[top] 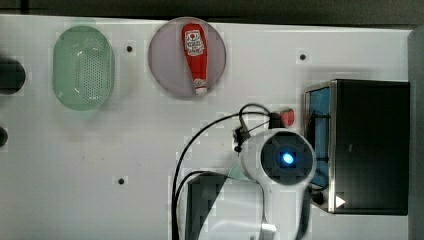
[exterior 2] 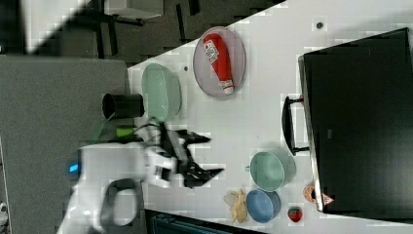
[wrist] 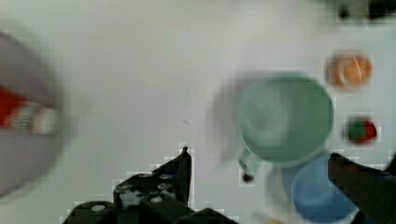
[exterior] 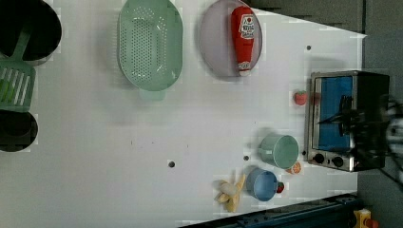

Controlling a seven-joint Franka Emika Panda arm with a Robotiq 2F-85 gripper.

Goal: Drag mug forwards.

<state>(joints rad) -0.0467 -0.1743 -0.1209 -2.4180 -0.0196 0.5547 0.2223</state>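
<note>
The mug (exterior: pixel 262 184) is a small light-blue cup standing near the table's front edge, also seen as the mug (exterior 2: pixel 262 204) and the mug (wrist: pixel 317 193). Right beside it stands a larger teal cup (exterior: pixel 279 150) with a handle. My gripper (exterior 2: pixel 215 155) hangs open well above the table with nothing between its fingers. In the wrist view the gripper (wrist: pixel 259 158) looks down on both cups, and one dark finger (wrist: pixel 362 182) overlaps the blue mug's edge. In the top view my arm (top: pixel 286 159) covers the cups, with a sliver of the teal cup (top: pixel 233 172) showing.
A toaster oven (exterior: pixel 349 118) stands close to the right of the cups. A banana (exterior: pixel 231 192), an orange slice (exterior: pixel 294 167) and a strawberry (exterior: pixel 280 187) lie around the mug, with another strawberry (exterior: pixel 300 97) by the oven. Farther off are a ketchup bottle (exterior: pixel 243 38) on a lilac plate (exterior: pixel 214 42) and a green colander (exterior: pixel 149 45).
</note>
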